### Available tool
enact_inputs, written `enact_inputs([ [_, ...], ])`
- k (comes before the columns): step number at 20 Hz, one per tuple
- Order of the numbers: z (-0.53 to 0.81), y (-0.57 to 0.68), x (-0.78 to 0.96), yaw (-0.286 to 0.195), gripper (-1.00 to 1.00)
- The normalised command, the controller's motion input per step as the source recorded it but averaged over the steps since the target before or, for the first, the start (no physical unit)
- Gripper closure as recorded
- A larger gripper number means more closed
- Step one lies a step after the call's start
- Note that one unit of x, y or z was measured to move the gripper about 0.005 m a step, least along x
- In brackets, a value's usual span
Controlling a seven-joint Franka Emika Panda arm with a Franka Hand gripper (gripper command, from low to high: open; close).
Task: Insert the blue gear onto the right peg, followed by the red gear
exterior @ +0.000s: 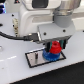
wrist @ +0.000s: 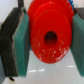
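My gripper [exterior: 55, 46] hangs over the grey black-rimmed plate [exterior: 34, 59] and is shut on the red gear [exterior: 55, 48]. In the wrist view the red gear [wrist: 50, 35], with its dark central hole, fills the space between the two teal pads [wrist: 22, 45], which press on it from both sides. The blue gear [exterior: 50, 56] lies flat on the plate directly under the red gear, toward the exterior view's right end of the plate. The right peg is hidden by the gears.
The plate rests on a white table [exterior: 15, 70]. The arm's white body [exterior: 45, 20] and a black cable [exterior: 15, 36] fill the space above and to the exterior view's left of the plate.
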Motion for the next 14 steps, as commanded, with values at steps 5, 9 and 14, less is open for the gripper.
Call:
enact_inputs([
  [5, 0.29, 0.01, 0.02, 0.0, 1.0],
  [9, 0.29, -0.01, 0.01, 0.0, 1.0],
  [14, 0.14, -0.07, 0.08, 0.0, 1.0],
])
